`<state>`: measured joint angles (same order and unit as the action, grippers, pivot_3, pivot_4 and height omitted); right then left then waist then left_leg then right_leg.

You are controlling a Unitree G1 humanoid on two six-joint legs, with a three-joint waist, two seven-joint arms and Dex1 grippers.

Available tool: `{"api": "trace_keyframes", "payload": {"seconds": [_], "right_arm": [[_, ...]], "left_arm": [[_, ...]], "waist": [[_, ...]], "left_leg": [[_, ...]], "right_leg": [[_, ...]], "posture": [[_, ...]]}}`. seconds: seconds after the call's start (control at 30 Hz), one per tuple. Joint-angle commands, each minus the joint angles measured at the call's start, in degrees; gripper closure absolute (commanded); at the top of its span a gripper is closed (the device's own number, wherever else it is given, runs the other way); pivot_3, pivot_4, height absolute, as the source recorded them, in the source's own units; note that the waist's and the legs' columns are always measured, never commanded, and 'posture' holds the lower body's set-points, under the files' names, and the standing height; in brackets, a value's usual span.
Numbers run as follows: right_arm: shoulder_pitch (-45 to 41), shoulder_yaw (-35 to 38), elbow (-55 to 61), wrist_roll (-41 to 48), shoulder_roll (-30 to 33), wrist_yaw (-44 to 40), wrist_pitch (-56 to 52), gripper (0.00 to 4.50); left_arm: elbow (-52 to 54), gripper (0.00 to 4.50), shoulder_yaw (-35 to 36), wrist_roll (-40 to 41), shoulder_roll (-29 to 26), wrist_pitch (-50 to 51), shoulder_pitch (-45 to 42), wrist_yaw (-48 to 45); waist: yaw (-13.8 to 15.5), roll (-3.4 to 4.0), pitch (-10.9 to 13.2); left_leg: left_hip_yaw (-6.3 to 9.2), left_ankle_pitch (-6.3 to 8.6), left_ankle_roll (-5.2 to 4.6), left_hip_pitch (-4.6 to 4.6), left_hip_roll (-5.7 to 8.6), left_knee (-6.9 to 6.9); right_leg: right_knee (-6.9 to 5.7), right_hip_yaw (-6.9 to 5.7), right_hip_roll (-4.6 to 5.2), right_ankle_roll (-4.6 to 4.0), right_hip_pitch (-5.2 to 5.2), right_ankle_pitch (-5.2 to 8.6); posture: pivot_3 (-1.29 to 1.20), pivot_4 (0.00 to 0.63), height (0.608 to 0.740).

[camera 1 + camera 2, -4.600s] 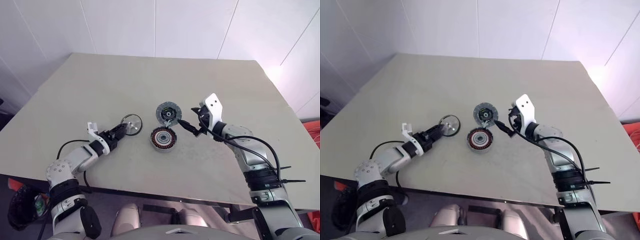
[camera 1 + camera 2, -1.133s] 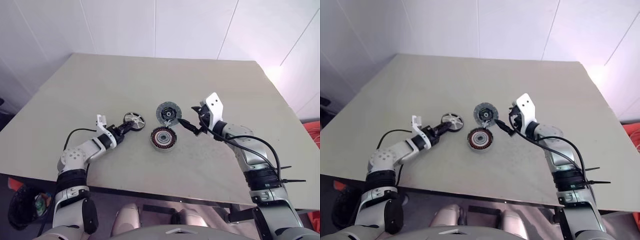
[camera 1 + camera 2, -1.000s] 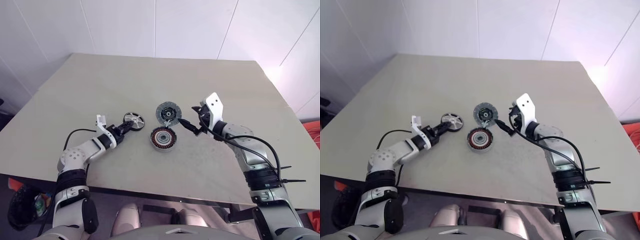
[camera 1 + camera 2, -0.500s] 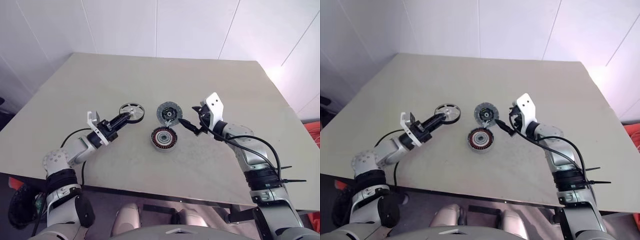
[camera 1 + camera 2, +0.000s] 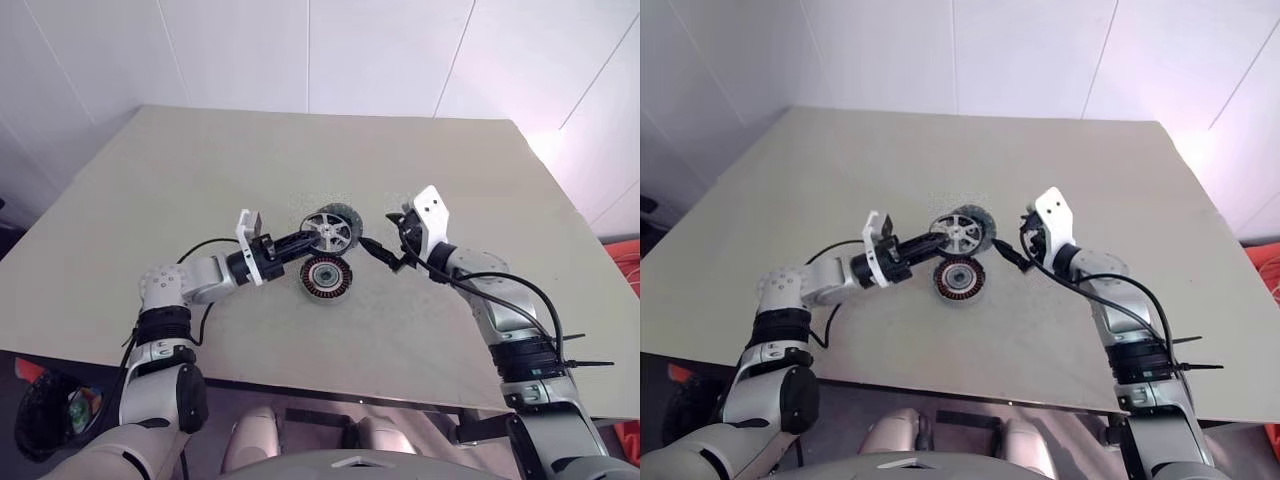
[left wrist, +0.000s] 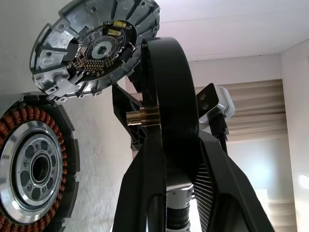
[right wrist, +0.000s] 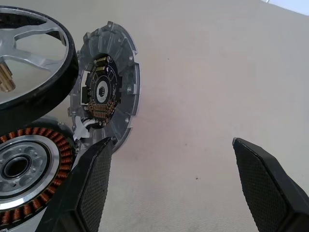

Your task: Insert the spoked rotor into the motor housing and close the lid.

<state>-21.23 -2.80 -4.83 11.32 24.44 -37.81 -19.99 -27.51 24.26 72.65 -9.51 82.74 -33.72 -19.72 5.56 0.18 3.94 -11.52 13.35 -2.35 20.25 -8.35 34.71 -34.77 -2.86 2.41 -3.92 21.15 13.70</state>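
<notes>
From the head camera we see the left claw (image 5: 300, 241) reaching in over the table (image 5: 200, 170), its fingers pinching the spoked rotor (image 5: 327, 231) by the black rim. The rotor hangs tilted above the table, just behind the motor housing (image 5: 326, 276) and in front of the lid (image 5: 983, 226), which peeks out as a grey edge behind it. The housing sits flat on the table, copper windings up.

The wrist cameras give us what the head views hide. From the right wrist the lid (image 7: 108, 101) shows nearly whole — a ribbed grey disc with a dark centre, propped on edge against the housing's (image 7: 29, 166) rim, the rotor's (image 7: 34, 63) rim overlapping it. There, too, the right claw (image 7: 178, 186) stands spread wide, its two ridged pads well apart over bare table, holding nothing, just beside the lid. From the left wrist we see the rotor (image 6: 169, 111) edge-on between the fingers, with a small brass hub on its face.

The table is a plain beige slab — matt, faintly speckled. Behind it rise white panelled walls.
</notes>
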Motion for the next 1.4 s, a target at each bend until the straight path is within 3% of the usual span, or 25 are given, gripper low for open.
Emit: {"api": "trace_keyframes", "payload": {"seconds": [0.03,0.17,0.7,1.4], "right_arm": [[0.26,2.05,3.43,0.67,0.79,0.6,0.22,0.0],[1.07,2.31,4.87,1.23,1.38,0.32,-1.72,0.0],[9.0,4.17,25.85,11.85,13.38,-10.17,-16.86,0.0],[8.81,3.23,24.43,10.64,12.65,-6.99,-14.05,0.0]], "left_arm": [[0.13,4.1,-0.39,-0.35,-0.58,1.72,-0.56,-1.93],[-0.22,4.1,-0.23,-1.61,-0.39,1.98,-0.57,-2.23],[-2.4,4.1,-0.66,-5.72,0.31,2.69,-1.36,-4.31],[-4.21,4.1,-2.52,-13.4,0.29,1.62,-1.83,-9.88]], "waist": [[0.05,0.0,0.0],[0.07,0.0,0.0],[0.46,0.01,0.0],[0.5,0.01,0.0]], "left_leg": [[0.0,0.0,0.0,0.0,0.0,0.0],[0.0,0.0,0.01,-0.02,0.0,0.0],[0.02,0.02,-0.04,-0.06,0.0,0.0],[0.04,0.02,-0.03,-0.05,0.01,0.0]], "right_leg": [[0.0,0.0,0.0,0.0,0.0,0.0],[0.0,0.0,0.01,0.0,-0.02,0.0],[0.03,-0.02,0.01,0.06,-0.08,0.04],[0.03,-0.03,0.03,0.07,-0.08,0.04]], "posture": [[0.0,0.0,0.74],[0.0,0.0,0.74],[0.0,0.0,0.74],[0.0,0.0,0.74]]}}
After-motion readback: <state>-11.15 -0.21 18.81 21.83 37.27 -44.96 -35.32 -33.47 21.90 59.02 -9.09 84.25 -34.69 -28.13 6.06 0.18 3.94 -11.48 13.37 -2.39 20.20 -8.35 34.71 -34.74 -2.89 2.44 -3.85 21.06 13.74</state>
